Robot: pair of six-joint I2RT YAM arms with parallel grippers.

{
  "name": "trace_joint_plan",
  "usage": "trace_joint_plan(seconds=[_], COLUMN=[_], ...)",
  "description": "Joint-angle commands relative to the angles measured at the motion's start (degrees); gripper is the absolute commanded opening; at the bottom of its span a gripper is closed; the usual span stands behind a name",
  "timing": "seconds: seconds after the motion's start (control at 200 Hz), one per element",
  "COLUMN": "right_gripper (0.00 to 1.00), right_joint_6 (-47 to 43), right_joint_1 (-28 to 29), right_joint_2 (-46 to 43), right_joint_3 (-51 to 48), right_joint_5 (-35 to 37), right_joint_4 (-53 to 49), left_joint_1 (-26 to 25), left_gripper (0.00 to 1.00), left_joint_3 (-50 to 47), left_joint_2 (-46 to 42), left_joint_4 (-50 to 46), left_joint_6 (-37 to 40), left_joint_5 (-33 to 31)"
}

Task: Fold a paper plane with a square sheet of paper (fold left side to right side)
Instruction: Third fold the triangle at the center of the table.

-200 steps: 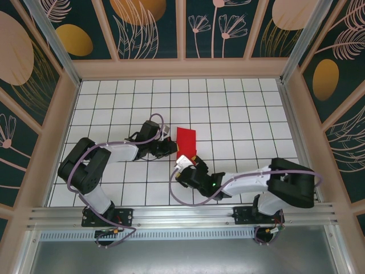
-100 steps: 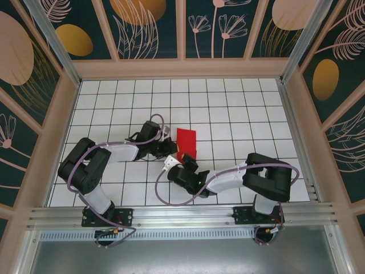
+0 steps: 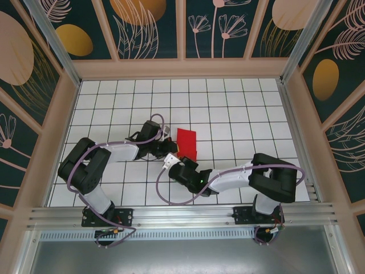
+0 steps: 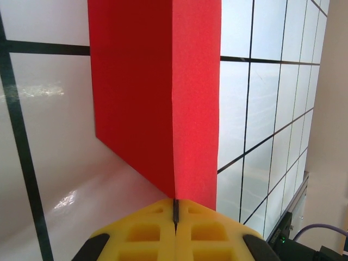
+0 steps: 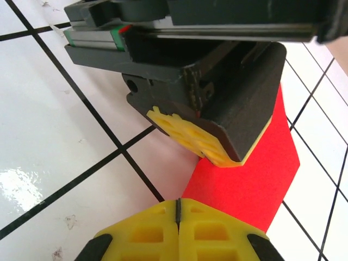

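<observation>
The paper (image 3: 187, 142) lies on the table (image 3: 239, 108) about at the centre, between the two wrists. It is bright red, thin and matte, with a fine grain in the left wrist view. From above it is a narrow strip, longer than wide, running away from the arms, its near end cut at a slant. One straight crease runs down its length. The part left of the crease looks darker than the part to the right. Whether that darker part lies flat or stands up a little I cannot tell.

The left gripper (image 4: 175, 211) has its fingers (image 4: 144, 234) pressed together with no gap. These are blocky yellow pads with cut-out pockets, backed by black shells. Their tips meet the paper's edge right where the crease ends. In the right wrist view they sit on top of the red sheet. Whether they pinch it or only press on it I cannot tell.

The right gripper (image 5: 178, 209) is also closed tight, its yellow pads meeting in a thin seam. Its tips are right at the paper's near corner, just beside the left gripper.

The table is glossy white, ruled into square tiles by thin black lines, and it reflects the light in soft patches. Walls (image 3: 154, 28) stand around it on three sides. They are dark teal panels with pale pink leaves and orange ovals, set in light wood-coloured frames. A ribbed metal rail (image 3: 182, 216) crosses the near edge and carries both arm bases. A purple cable (image 3: 162, 197) loops beside the right arm.
</observation>
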Motion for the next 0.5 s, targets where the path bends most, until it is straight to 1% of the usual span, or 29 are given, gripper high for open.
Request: trace_joint_plan(seconds=[0.0, 0.075, 0.115, 0.18, 0.31, 0.43, 0.495], right_gripper=[0.0, 0.0, 0.0, 0.0, 0.0, 0.0, 0.0], right_joint_6=[2.06, 2.72, 3.13, 3.61, 4.53, 5.46, 5.99], right_joint_1=[-0.56, -0.83, -1.0, -1.29, -1.97, -2.53, -2.87], right_joint_2=[-2.27, -2.56, -2.65, -2.7, -2.8, -2.88, -2.8], right_joint_3=[-0.9, -1.29, -1.43, -1.78, -2.13, -2.41, -2.5], right_joint_5=[-3.47, -4.86, -5.38, -6.34, -7.12, -7.68, -8.33], right_joint_4=[-1.68, -1.94, -1.98, -2.1, -1.87, -0.93, -0.56], left_joint_1=[-0.14, -0.1, 0.08, 0.81, 3.39, 4.58, 4.5], left_gripper=[0.12, 0.19, 0.3, 0.38, 0.5, 0.5, 0.45], left_joint_3=[1.88, 2.28, 2.81, 3.55, 4.19, 5.88, 8.21], left_joint_2=[-0.27, -1.9, -2.78, -4.23, -6.52, -6.01, -3.44], left_joint_4=[-3.16, -5.12, -6.98, -9.96, -12.72, -12.48, -11.85], left_joint_6=[2.39, 3.81, 4.92, 6.67, 8.43, 8.89, 9.48], left_joint_5=[-0.92, -2.12, -2.89, -4.22, -4.8, -4.01, -1.49])
